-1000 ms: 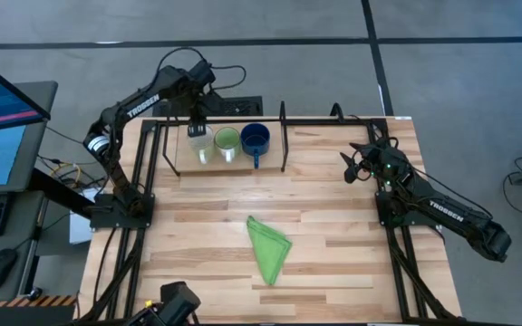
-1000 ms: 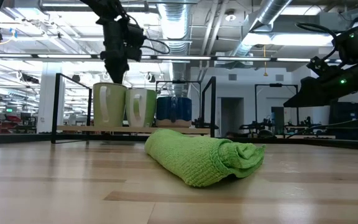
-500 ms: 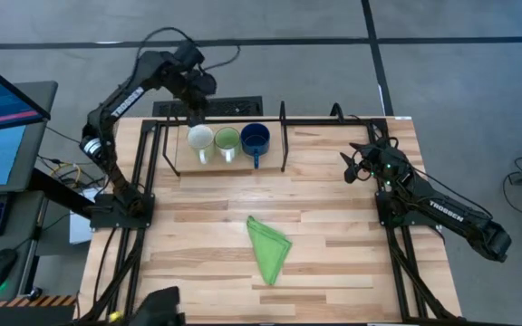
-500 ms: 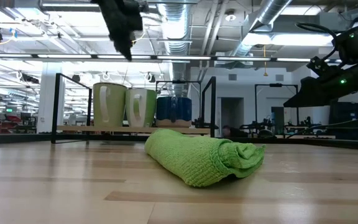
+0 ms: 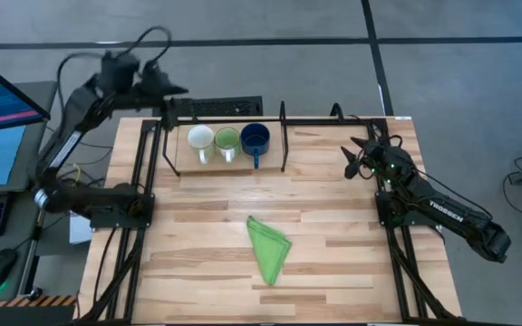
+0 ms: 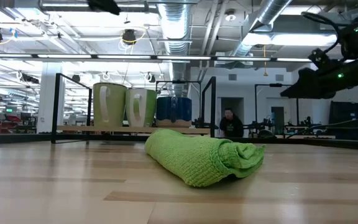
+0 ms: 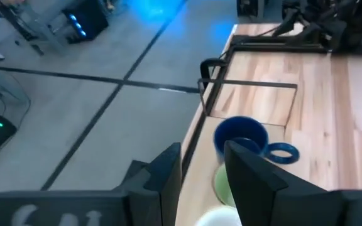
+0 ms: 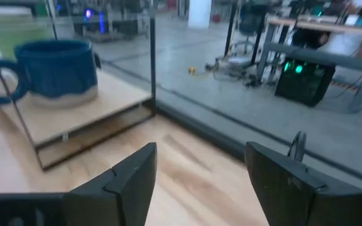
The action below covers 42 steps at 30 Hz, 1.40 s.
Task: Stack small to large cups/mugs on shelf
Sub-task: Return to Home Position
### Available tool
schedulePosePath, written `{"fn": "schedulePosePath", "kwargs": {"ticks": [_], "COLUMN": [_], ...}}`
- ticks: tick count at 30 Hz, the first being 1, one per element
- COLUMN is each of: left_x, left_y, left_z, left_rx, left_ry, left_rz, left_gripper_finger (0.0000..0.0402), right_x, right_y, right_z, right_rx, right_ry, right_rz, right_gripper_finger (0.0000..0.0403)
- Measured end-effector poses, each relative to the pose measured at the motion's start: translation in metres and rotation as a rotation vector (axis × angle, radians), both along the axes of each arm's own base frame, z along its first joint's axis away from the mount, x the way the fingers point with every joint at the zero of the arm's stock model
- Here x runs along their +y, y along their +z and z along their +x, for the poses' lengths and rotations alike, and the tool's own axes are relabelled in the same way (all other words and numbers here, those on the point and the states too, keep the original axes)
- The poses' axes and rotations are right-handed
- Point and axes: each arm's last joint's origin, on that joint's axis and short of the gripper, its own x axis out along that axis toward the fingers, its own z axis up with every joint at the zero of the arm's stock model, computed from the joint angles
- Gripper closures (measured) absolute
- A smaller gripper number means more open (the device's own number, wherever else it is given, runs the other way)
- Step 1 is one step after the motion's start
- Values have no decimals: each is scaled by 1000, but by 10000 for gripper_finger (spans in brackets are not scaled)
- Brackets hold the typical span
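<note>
Shelf base (image 6: 79, 129) partly behind cloth (image 6: 197, 155)

the left gripper (image 5: 172, 88) is only a blur from above, and in the low view just a dark scrap of it shows, cut off by the top edge. right behind its own fingers (image 7: 250, 182), the green mug (image 7: 221, 183) is mostly covered and the white mug (image 7: 220, 218) is sliced off by the picture's edge. ahead of the right gripper (image 8: 200, 150), the blue mug (image 8: 58, 66) has its handle clipped, and a blurred green shape (image 8: 8, 31) beyond it can't be told. far beyond both grippers, a person (image 6: 230, 123) is too small to make out.
</note>
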Motion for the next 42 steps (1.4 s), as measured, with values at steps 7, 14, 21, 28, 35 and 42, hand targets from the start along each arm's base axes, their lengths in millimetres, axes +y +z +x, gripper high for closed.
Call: {"fn": "schedulePosePath", "kwargs": {"ticks": [7, 14, 21, 28, 35, 42], "left_x": [-39, -66, -87, -97, -105, -103], "left_y": [-44, -87, -121, -169, -204, -209], "left_z": [-32, -57, -75, -83, -88, -86], "left_rx": [-131, -245, -360, -474, -489, -483], "left_ry": [42, 134, 176, 170, 138, 117], "left_rz": [44, 88, 90, 88, 80, 48], "left_gripper_finger": [287, 287, 287, 287, 287, 287], "right_x": [-3, -5, -6, -6, -6, 0], "right_y": [4, 5, 9, 9, 9, 16], "right_z": [-2, -5, -5, -5, -5, -6], "right_rx": [-41, -77, -120, -119, -120, -169], "right_ry": [-37, -70, -75, -73, -72, -45], "right_rz": [-25, -1, -23, -21, -23, -73], "right_gripper_finger": [138, 138, 138, 138, 138, 138]}}
